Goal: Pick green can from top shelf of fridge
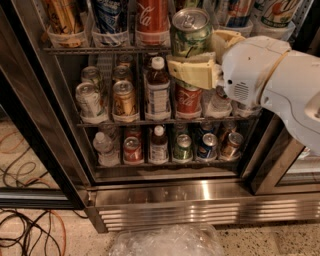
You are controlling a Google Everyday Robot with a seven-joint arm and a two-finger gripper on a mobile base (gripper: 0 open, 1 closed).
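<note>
The green can (190, 33), pale green and white with dark leafy markings and a silver pull-tab top, is held by my gripper (200, 57) in front of the fridge's top shelf (90, 49). The cream-coloured fingers (192, 71) are shut around the can's lower body. The can is upright and out in front of the row of whitish tubs, clear of the shelf. My white arm (272, 77) comes in from the right. The fridge (165, 197) stands open, its steel base panel below.
The top shelf holds a red cola can (152, 17), a blue can (110, 15) and a yellow can (62, 17) in tubs. The lower racks hold cans and bottles (158, 92). A dark door frame (30, 125) stands at left. Cables (25, 235) and clear plastic (165, 242) lie on the floor.
</note>
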